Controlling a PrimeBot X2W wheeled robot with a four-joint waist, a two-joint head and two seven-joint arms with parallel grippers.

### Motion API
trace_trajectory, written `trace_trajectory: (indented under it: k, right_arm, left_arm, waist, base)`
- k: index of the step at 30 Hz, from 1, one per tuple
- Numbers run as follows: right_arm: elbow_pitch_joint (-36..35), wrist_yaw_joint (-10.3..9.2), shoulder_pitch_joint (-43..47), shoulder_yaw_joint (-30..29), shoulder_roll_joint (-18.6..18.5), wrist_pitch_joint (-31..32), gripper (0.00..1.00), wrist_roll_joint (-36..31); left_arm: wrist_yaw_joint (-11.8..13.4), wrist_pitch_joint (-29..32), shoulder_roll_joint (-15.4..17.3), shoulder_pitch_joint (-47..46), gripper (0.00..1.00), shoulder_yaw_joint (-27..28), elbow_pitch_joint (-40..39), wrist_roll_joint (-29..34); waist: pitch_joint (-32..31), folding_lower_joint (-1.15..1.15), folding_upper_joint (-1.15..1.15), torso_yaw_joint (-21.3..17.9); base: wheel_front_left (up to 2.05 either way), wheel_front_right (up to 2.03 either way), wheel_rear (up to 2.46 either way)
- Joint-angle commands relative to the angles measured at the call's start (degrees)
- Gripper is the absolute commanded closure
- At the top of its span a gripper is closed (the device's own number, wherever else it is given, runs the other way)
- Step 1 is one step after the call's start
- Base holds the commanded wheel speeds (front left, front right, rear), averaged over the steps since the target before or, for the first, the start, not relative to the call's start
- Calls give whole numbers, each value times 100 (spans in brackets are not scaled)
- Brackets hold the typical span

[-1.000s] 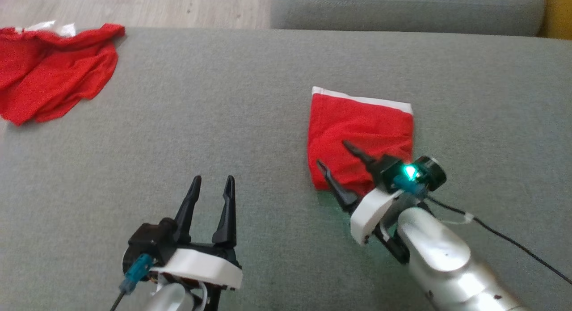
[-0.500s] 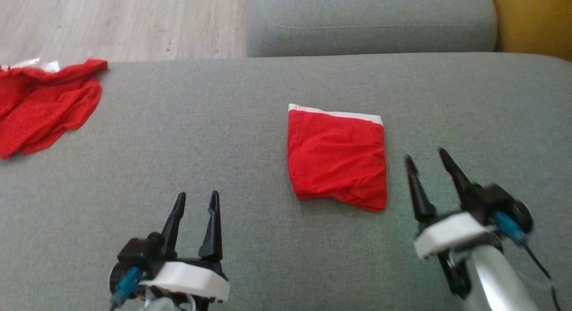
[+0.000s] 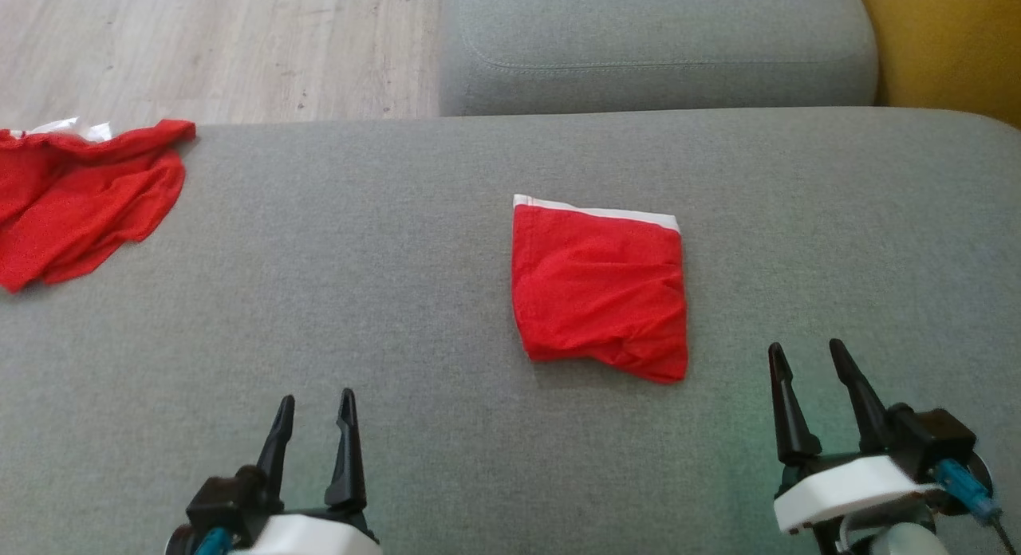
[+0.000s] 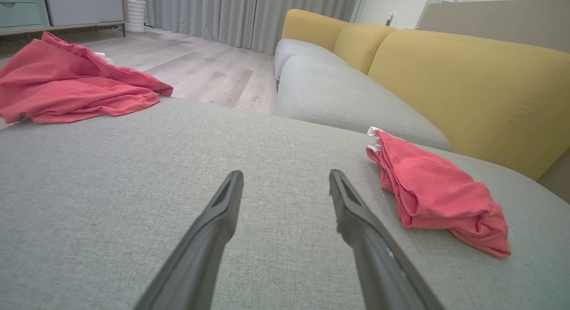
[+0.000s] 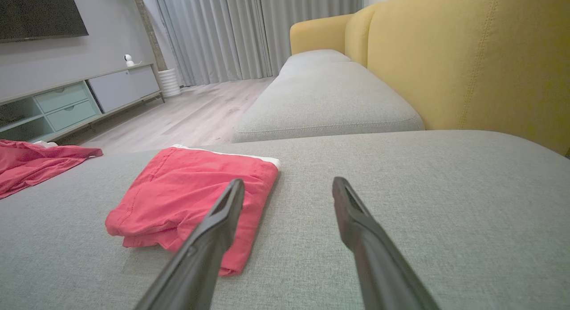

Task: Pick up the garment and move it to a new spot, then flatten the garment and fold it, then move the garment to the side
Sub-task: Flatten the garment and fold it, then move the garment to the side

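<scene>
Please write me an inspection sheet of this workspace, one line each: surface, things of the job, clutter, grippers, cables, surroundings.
Surface: grey sofa cushion, flat, no stains seen.
Job's things: folded red garment, white band on its far edge, right of centre, nothing touching it.
Clutter: crumpled red cloth at the far left edge.
Grippers: left gripper and right gripper low at the near edge, jaws open, holding nothing.
Cables: blue cable plug behind the right gripper, clear of the garment.
Surroundings: wood floor, second grey cushion, yellow backrest, low cabinet.
</scene>
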Motion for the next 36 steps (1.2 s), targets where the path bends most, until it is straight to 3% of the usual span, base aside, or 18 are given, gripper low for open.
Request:
trace_trajectory:
  k: [1, 18, 22, 28, 36]
  right_arm:
    - [-252, -4, -120, 142, -15, 26, 0, 24]
    - [-337, -4, -73, 163, -15, 185, 0, 70]
    - [-318, -4, -411, 152, -15, 330, 0, -22]
    - [-133, -4, -1476, 129, -15, 1214, 0, -136]
    - [674, -4, -2727, -91, -37, 3195, 0, -182]
  left_arm:
    - [-51, -71, 21, -166, 0, 276, -123, 79]
    - [-205, -72, -116, -154, 0, 430, 32, 267]
    - [-216, -72, -161, -199, 0, 453, 49, 310]
    - [-261, -72, -250, -321, 0, 443, 58, 397]
    - [-385, -72, -456, -587, 0, 391, 78, 550]
  waist:
    - [-3, 1, 0, 33]
    - [72, 1, 0, 127]
    - [180, 1, 0, 119]
    - [414, 1, 0, 151]
    - [837, 1, 0, 487]
  base:
    - [0, 0, 0]
    - [0, 0, 0]
    - [0, 0, 0]
    - [0, 0, 0]
    - [0, 0, 0]
